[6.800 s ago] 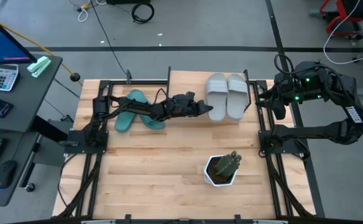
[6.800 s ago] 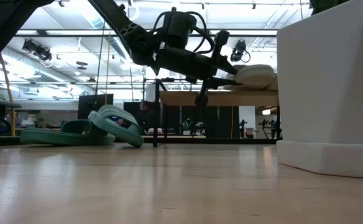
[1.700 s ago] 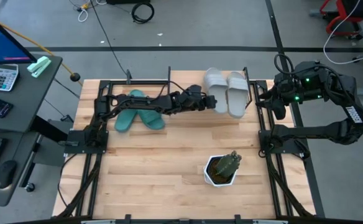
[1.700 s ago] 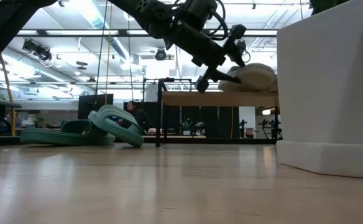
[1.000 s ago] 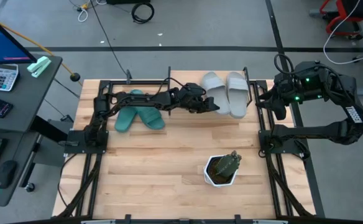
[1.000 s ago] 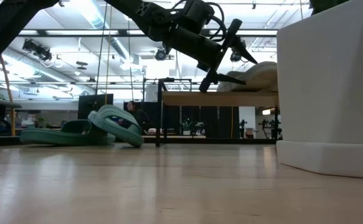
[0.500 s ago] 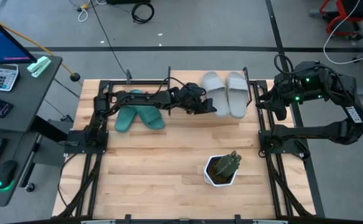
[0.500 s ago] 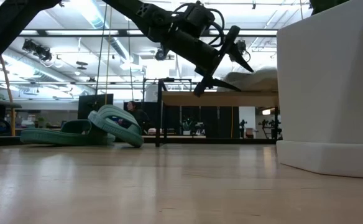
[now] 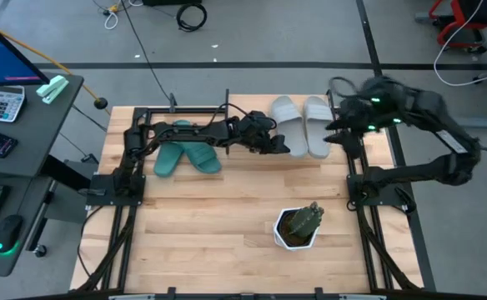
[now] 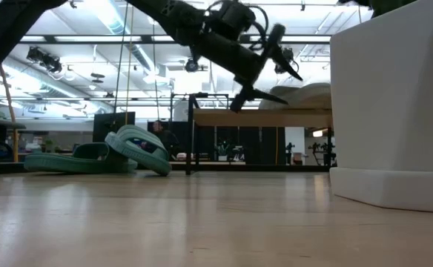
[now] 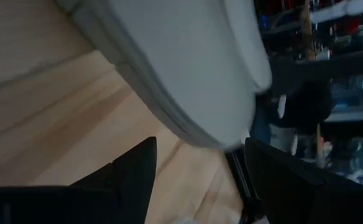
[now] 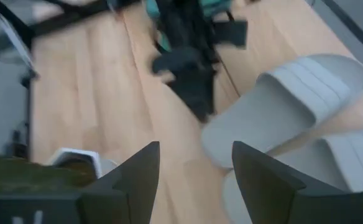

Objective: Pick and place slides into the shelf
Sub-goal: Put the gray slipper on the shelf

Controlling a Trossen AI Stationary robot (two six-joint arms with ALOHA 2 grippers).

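Observation:
Two light grey slides [image 9: 287,127] [image 9: 316,125] lie side by side, soles down, on the shelf [image 9: 248,110], whose plank top [image 10: 261,117] stands on thin black legs. The teal pair [image 9: 185,150] lies on the table left of the shelf, one slide leaning on the other [image 10: 135,148]. My left gripper [image 9: 281,148] [image 10: 279,85] hangs open just off the near end of the left grey slide [image 11: 188,68], touching nothing that I can see. My right gripper [image 12: 194,180], open and with nothing between its fingers, hovers over the shelf's right end [image 9: 337,133], looking down on both grey slides [image 12: 293,99].
A white pot with a plant [image 9: 298,225] stands on the table's near right part and fills the right of the low view [image 10: 394,111]. Black frame rails run along both table sides [image 9: 127,167] [image 9: 352,175]. A desk with a keyboard sits off the left edge.
My right arm has swung from its rest at the table's far right toward the left, coming over the shelf's right end and the grey slides. My left gripper has opened by the left grey slide, which lies still on the shelf.

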